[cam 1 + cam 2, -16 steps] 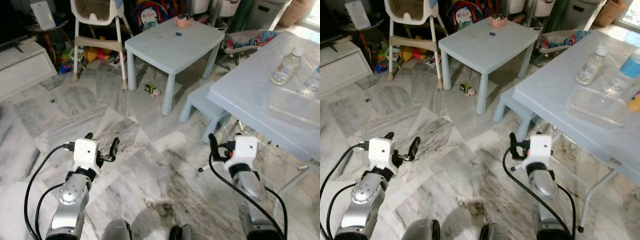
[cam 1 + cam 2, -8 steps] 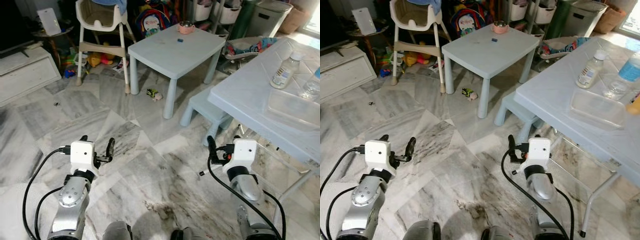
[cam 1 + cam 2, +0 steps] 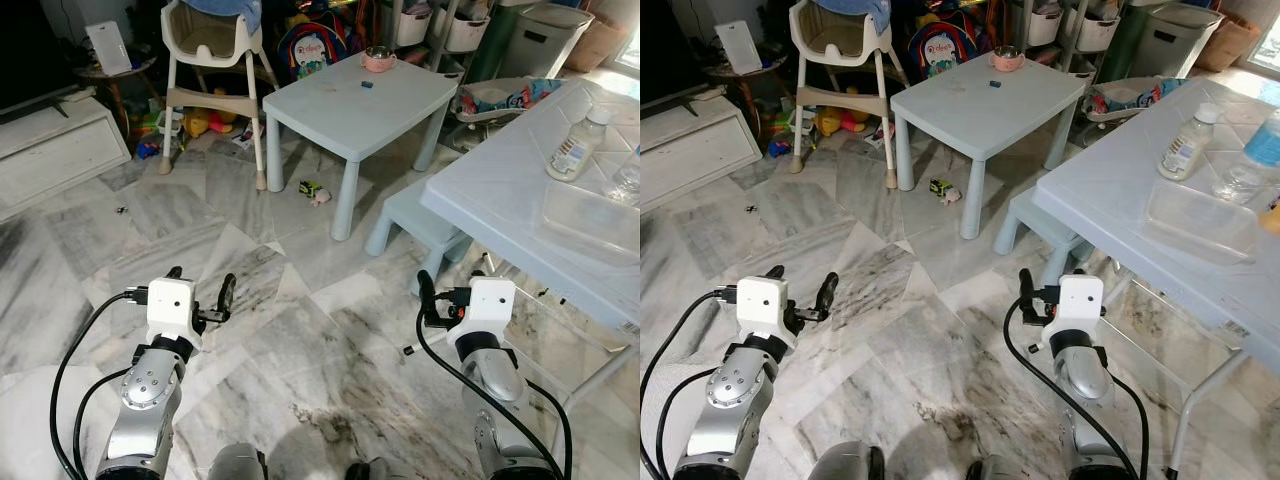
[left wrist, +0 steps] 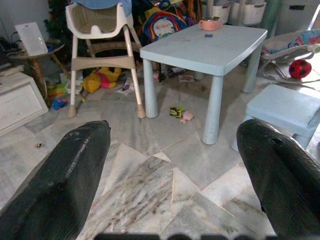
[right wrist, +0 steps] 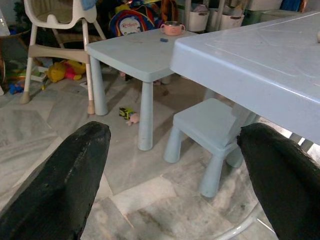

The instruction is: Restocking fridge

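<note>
**Cluttered playroom, both grippers empty over marble floor**

Floor (image 3: 300,340): grey-white veined marble tiles laid on the diagonal, with a dark smudge near the robot's feet.

Big pale-blue table (image 3: 1120,190) at the robot's right, on thin metal legs. On it: clear plastic tray (image 3: 1200,218), a small bottle with a white label (image 3: 1183,146), and a second clear bottle with a blue label (image 3: 1250,165) just past the tray. Those are the only items that look like stock. No fridge visible in these frames.

Small pale-blue kids' table (image 3: 360,95) straight ahead, well apart from the big one. It holds a pink cup (image 3: 378,58) at the far edge and a small blue bit (image 3: 367,84) near it. A matching stool (image 5: 210,125) sits between the two tables, partly under the big one's edge.

White high chair (image 3: 210,50) left of the kids' table. White low cabinet (image 3: 55,150) at far left. Toys and a backpack (image 4: 165,25) are piled behind; a small toy car (image 3: 312,188) lies on the floor beside a kids' table leg.

Left gripper (image 3: 200,290): fingers spread wide, holding nothing, at about the big table top's height. Right gripper (image 3: 1032,295): fingers spread, holding nothing, just beside the big table's edge.
</note>
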Motion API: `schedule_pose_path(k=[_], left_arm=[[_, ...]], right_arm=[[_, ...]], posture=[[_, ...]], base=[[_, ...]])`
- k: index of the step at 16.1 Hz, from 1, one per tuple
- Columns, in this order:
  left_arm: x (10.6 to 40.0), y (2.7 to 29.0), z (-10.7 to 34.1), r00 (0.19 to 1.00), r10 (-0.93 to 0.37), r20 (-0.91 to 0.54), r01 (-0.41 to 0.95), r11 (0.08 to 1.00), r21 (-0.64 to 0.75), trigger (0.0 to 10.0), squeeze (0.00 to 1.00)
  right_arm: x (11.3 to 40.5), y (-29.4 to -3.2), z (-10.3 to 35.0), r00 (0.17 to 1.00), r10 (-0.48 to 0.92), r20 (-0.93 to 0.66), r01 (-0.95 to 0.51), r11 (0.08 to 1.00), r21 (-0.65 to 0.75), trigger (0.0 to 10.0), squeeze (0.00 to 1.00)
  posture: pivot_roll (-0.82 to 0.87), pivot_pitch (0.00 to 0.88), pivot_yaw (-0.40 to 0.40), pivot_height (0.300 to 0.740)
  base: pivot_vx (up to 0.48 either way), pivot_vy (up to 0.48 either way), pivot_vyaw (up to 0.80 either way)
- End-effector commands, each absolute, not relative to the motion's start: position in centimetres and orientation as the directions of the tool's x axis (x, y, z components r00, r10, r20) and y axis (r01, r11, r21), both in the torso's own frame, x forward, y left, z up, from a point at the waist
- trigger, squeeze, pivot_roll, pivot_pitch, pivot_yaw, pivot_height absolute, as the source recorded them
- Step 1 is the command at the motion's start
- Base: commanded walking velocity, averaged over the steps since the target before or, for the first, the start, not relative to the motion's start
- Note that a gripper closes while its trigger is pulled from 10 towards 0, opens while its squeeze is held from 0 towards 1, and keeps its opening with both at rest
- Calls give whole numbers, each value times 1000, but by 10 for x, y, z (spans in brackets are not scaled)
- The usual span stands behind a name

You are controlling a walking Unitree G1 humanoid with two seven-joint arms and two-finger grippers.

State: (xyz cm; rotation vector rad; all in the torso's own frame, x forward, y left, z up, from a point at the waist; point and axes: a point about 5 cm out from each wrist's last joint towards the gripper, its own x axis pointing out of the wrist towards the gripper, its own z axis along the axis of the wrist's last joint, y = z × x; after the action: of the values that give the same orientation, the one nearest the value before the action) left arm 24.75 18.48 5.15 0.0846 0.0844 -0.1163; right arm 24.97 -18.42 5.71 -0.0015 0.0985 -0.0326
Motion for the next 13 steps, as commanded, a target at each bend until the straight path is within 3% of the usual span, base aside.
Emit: schedule_pose_path(k=[1,13], left_arm=[[248,184,50,987,-125,-99,134,987,86,10000,0],[249,185,50,990,-109,-93,118,989,90,10000,0]], right_arm=[[251,-185,57,995,-38,-94,37,999,-4,10000,0],[236,-183,54,992,-39,-120,40,999,4,10000,0]], posture=[[59,0,-4,740],[55,0,-9,740]], base=[[0,0,0],[0,0,0]])
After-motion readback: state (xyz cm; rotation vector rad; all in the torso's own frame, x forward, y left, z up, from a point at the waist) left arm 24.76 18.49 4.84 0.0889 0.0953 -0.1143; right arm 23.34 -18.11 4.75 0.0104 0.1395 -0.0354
